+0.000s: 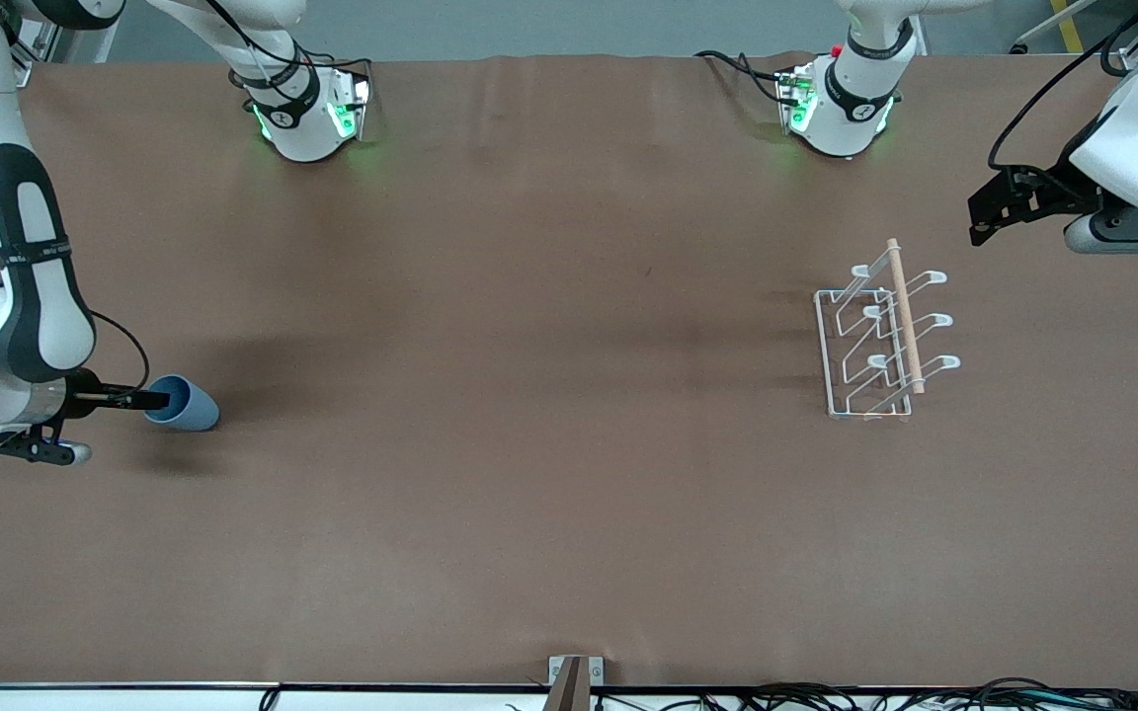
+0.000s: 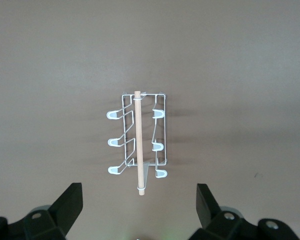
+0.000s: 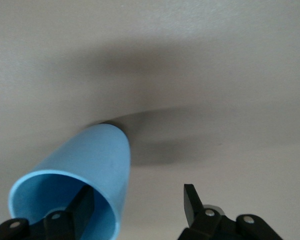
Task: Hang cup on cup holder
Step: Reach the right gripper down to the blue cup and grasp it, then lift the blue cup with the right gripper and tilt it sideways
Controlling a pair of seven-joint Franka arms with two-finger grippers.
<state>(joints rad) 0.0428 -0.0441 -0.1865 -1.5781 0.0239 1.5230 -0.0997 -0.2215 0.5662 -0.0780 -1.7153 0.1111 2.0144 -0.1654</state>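
The light blue cup stands upright on the brown table at the right arm's end, its mouth turned toward my right gripper. That gripper is open: in the right wrist view one finger is inside the cup and the other is well outside the wall, midpoint. The white wire cup holder with its wooden dowel stands at the left arm's end. My left gripper is open and empty in the air beside the holder; the left wrist view shows the holder past the gripper.
The two arm bases stand at the table edge farthest from the front camera. A small metal bracket and cables sit at the nearest edge. Bare brown table lies between cup and holder.
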